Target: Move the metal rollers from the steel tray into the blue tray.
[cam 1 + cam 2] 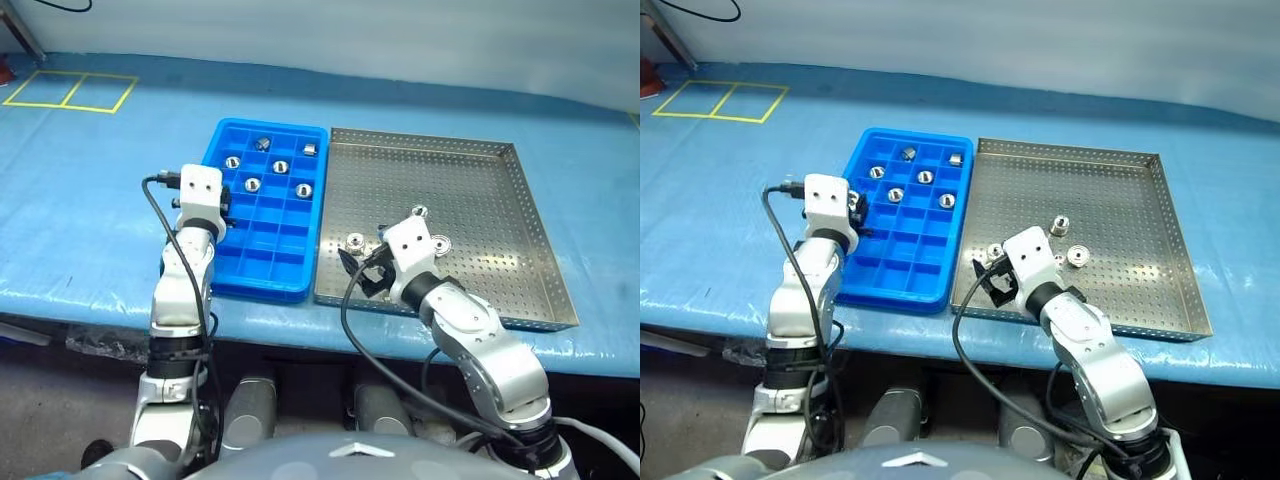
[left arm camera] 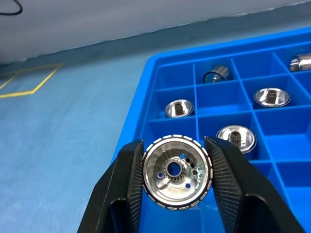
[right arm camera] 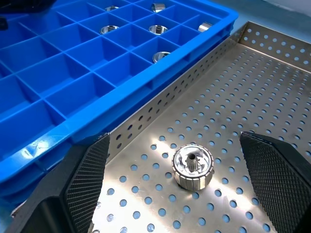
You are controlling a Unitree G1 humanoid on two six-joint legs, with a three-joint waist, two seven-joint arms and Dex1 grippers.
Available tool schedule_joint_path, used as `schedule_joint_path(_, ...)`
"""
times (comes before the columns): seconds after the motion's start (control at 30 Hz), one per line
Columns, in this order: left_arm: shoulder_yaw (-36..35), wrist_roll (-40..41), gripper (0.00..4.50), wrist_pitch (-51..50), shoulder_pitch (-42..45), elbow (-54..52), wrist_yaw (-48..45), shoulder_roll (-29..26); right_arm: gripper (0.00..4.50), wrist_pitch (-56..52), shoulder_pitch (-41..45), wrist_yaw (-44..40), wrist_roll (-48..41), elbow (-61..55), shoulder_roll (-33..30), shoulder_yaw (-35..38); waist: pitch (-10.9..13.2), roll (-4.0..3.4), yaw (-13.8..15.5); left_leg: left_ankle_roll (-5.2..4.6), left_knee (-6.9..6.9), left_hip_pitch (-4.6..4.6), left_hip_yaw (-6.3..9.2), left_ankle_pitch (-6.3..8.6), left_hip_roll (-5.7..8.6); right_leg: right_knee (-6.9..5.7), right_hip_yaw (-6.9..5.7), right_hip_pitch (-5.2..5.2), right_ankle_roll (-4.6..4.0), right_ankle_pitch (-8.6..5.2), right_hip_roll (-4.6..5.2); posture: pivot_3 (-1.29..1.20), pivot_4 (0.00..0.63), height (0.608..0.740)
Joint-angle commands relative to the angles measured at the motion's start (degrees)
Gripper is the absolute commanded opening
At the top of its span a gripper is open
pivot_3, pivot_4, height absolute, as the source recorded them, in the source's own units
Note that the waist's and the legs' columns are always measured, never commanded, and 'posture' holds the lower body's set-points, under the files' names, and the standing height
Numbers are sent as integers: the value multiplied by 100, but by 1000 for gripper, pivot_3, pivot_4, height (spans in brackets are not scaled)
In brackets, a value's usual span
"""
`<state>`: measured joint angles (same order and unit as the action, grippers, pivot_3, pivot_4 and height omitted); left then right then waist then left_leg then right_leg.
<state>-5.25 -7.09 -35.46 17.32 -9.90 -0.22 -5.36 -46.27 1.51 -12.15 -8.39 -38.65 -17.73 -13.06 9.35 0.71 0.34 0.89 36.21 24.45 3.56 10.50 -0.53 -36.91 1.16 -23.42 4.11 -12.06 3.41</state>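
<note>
— Six metal rollers (image 1: 280, 166) already sit in the blue tray (image 1: 262, 268). Why is the left gripper (image 2: 176, 167) at its edge?
— It's clamped on a roller (image 2: 177, 172), probably seeking an empty cell.
— And the right gripper (image 3: 175, 174)?
— Spread wide around one roller (image 3: 193, 166) lying on the steel tray (image 1: 500, 280), presumably to pinch it. That arm partly covers the other rollers there, so their count is unclear.

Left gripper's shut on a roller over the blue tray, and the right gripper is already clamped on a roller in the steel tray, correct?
Not quite. The right gripper is wide open, its fingers apart on either side of a roller resting on the steel tray, as the right wrist view shows. The left gripper is indeed shut on a roller by the blue tray.
</note>
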Motion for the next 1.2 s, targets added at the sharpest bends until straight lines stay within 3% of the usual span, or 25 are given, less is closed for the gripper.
schedule_joint_path(0.03, -123, 95, 1699, 151, -23, -266, 174, 85, 4500, 329, 31, -64, 76, -41, 3, -59, 1, 1, 15, 0, 0, 0, 0, 0, 0, 0, 0, -1, 0, 0, 0, 87, 150, 740)
schedule_joint_path(0.43, -281, 363, 1699, 504, 410, 724, 269, -14, 4500, 401, -192, 31, 201, -111, 99, -25, 1, 3, 38, 0, 0, 2, -1, 0, 0, 1, -1, -2, -2, 0, 0, 25, 150, 740)
schedule_joint_path(0.7, -190, 526, 4380, 537, 679, 885, 107, 4, 4500, 382, -359, 135, 290, -278, 145, 105, 1, 4, -78, 0, -3, 3, -2, 0, 0, 2, 0, -4, -3, 0, 0, -7, 150, 740)
schedule_joint_path(0.83, 414, 899, 4470, 474, 1168, 839, -1003, -89, 4500, 341, -473, 132, 272, -422, 109, 334, 3, 8, -78, 1, 0, 8, 1, -1, 1, 2, -3, -4, -2, 0, 0, -15, 150, 740)
schedule_joint_path(0.97, 1450, 1393, 4470, 16, 1761, 1008, -2916, -450, 4500, 282, -683, 137, 308, -461, 7, 649, 3, 7, -105, 1, 3, 13, -2, -1, 6, 8, -1, -4, -1, 0, 4, -24, 150, 740)
schedule_joint_path(1.2, 3102, 1301, 4470, -50, 2518, 1745, -5129, -1112, 4500, 233, -873, 225, 370, -548, 39, 738, 1, 0, -299, -1, -20, 2, -5, 0, -10, -3, 3, -18, -17, -9, -10, -62, 150, 740)
